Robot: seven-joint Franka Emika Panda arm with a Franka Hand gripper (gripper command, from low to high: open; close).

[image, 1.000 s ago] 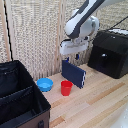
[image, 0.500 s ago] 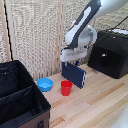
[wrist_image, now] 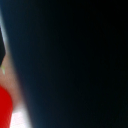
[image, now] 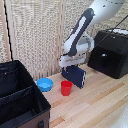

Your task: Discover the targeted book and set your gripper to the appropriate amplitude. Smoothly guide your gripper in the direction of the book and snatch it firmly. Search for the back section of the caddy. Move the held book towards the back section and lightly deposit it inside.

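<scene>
Book (image: 74, 75): now on the bench and tilted, not yet clamped in open gripper (image: 70, 64). Arm moves straight down; book beneath.

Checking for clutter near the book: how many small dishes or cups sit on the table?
2: a red cup beside the book, and a blue bowl between the cup and the caddy. Others may be hidden.

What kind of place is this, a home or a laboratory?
Probably a simulated or staged tabletop workspace, not a real home. A robot arm works over a pale wooden table, with a woven wall screen behind. Loose props stand about: a black caddy, a red cup and a blue bowl.
</scene>
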